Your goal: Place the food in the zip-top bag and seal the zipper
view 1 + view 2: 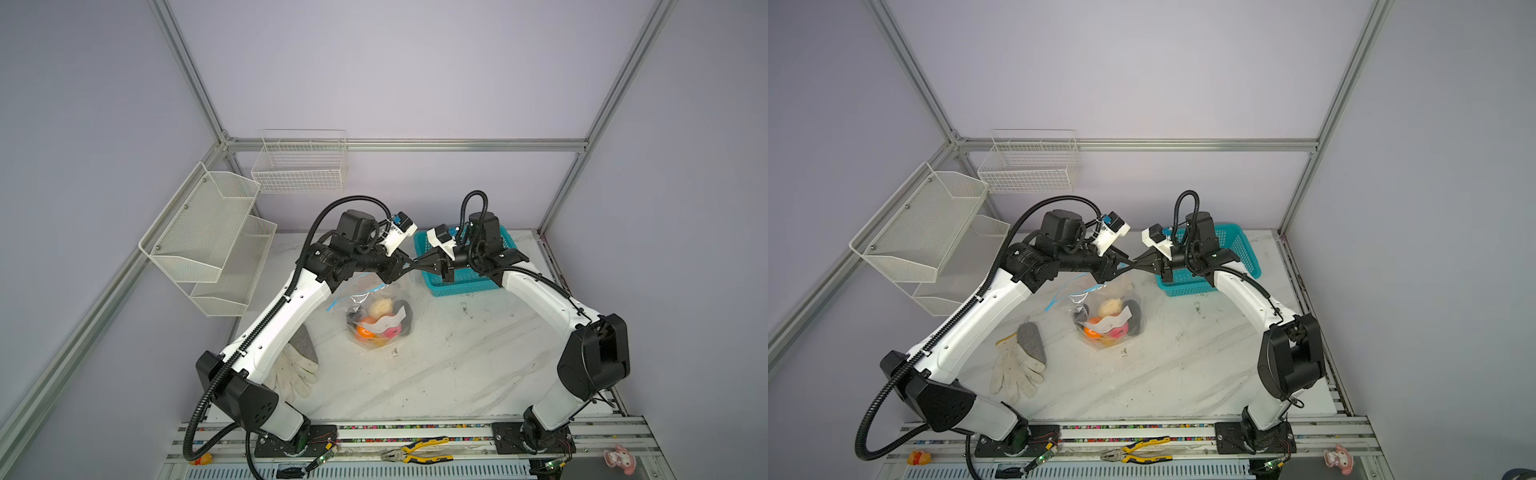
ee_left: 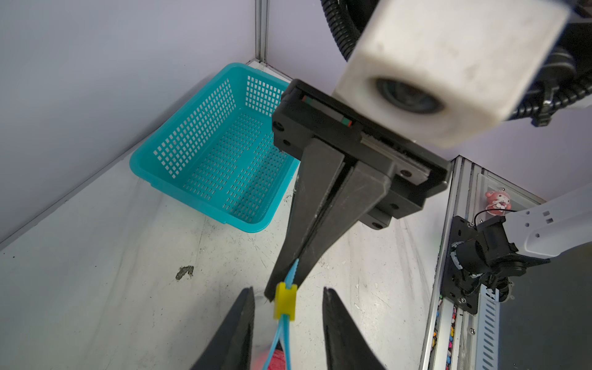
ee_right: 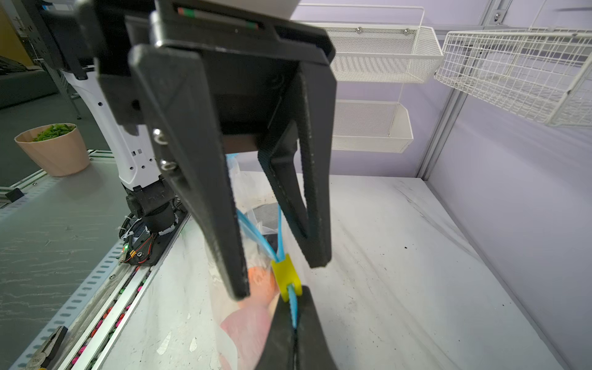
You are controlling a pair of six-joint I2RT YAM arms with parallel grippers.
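Sealing begins: right gripper (image 3: 294, 301) clamps the zipper (image 2: 293, 271) end; left gripper (image 2: 287, 290), jaws apart, straddles the slider (image 2: 285, 302) and should close, then pull.

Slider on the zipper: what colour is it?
Yellow. The slider shows best in the left wrist view.
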